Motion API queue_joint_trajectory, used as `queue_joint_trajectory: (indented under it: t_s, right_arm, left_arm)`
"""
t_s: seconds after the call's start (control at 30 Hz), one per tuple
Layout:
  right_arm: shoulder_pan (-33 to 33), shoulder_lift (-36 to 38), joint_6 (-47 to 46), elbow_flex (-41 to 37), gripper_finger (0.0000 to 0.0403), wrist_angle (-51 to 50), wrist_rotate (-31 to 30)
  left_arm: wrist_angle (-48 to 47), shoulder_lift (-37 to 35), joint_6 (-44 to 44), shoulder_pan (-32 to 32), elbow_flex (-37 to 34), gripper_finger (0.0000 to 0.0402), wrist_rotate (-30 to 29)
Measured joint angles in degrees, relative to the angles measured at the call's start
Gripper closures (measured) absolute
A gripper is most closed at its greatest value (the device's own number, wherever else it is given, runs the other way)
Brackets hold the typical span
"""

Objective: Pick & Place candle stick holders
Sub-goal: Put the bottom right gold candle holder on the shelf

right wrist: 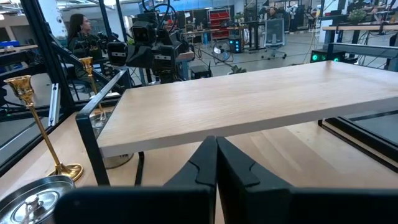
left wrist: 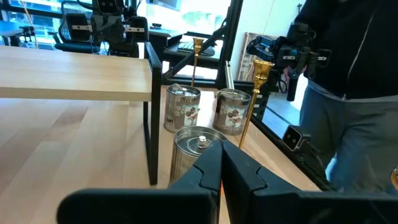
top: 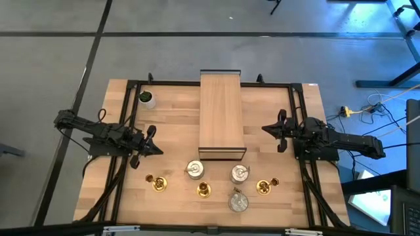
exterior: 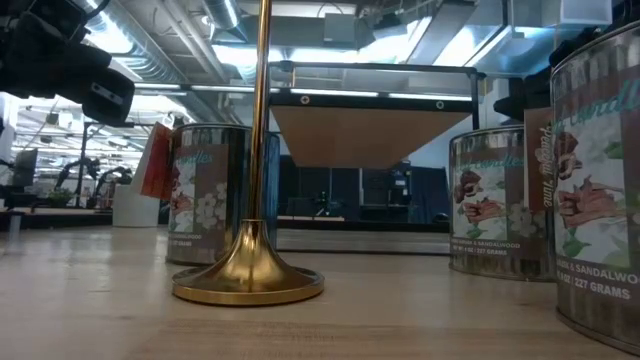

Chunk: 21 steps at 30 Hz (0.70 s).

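Candle stick holders sat in a loose cluster near the table's [top: 118, 183] front edge: three slim brass ones [top: 157, 183] [top: 204, 190] [top: 264, 187] and three squat silver tins [top: 195, 170] [top: 239, 174] [top: 238, 202], just in front of the wooden riser shelf [top: 222, 115] at the table's centre. The left tool [top: 154, 149] hovered near the left edge, its fingers pressed together, empty. The right tool [top: 268, 128] hung near the right edge, likewise pressed together and empty. A small white cup [top: 146, 98] stood by the back left corner.
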State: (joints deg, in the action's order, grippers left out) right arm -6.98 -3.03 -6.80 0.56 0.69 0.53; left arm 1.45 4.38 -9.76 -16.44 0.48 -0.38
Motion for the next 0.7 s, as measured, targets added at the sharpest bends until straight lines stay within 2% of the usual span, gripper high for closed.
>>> queue_joint_trajectory:
  t_s: [0.07, 0.2, 0.4, 0.5, 0.6, 0.7]
  right_arm:
    - [0.0, 0.0, -2.5, 0.0, 0.0399, 0.0, 0.4]
    - [0.0, 0.0, -13.4, 0.0, 0.0399, 2.5, 2.9]
    - [0.0, 0.0, -40.1, 0.0, 0.0399, 15.7, 5.4]
    - [0.0, 0.0, -49.3, 0.0, 0.0399, 21.1, 3.5]
    - [0.0, 0.0, -50.9, 0.0, 0.0399, 26.8, -2.5]
    - [0.0, 0.0, -50.9, 0.0, 0.0399, 31.5, -9.4]
  left_arm:
    - [0.0, 0.0, 0.0, 0.0, 0.0, 0.0400, 0.0]
    - [0.0, 0.0, 0.0, 0.0, 0.0, 0.0400, 0.0]
    - [0.0, 0.0, 0.0, 0.0, 0.0, 0.0400, 0.0]
    - [0.0, 0.0, 0.0, 0.0, 0.0, 0.0400, 0.0]
    - [0.0, 0.0, 0.3, 0.0, 0.0, 0.0400, 0.0]
    - [0.5, 0.0, 8.0, 0.1, 0.0, 0.0400, -0.4]
